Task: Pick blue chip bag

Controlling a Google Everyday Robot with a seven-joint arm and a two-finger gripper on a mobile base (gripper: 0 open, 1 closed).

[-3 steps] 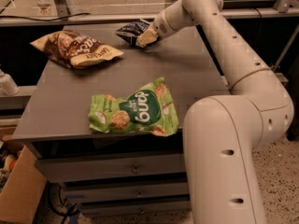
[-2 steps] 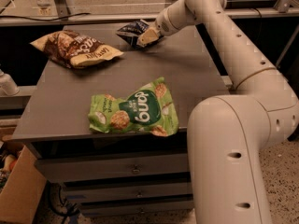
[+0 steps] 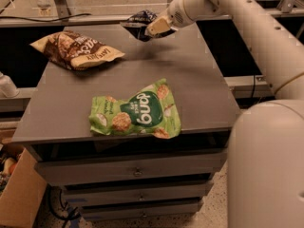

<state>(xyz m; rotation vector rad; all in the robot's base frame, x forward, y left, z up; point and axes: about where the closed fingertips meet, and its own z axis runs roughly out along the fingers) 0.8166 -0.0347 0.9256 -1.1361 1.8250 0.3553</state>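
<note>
1. I see the gripper far beyond the green bag, at the back edge of the worktop. It is closed on the blue chip bag.
2. The blue chip bag sticks out from the gripper on the side away from the arm. It clears the surface.
3. The green bag lies flat near the front edge.
4. A yellow-and-brown bag lies behind the green bag and to its left, well apart from it.
</note>
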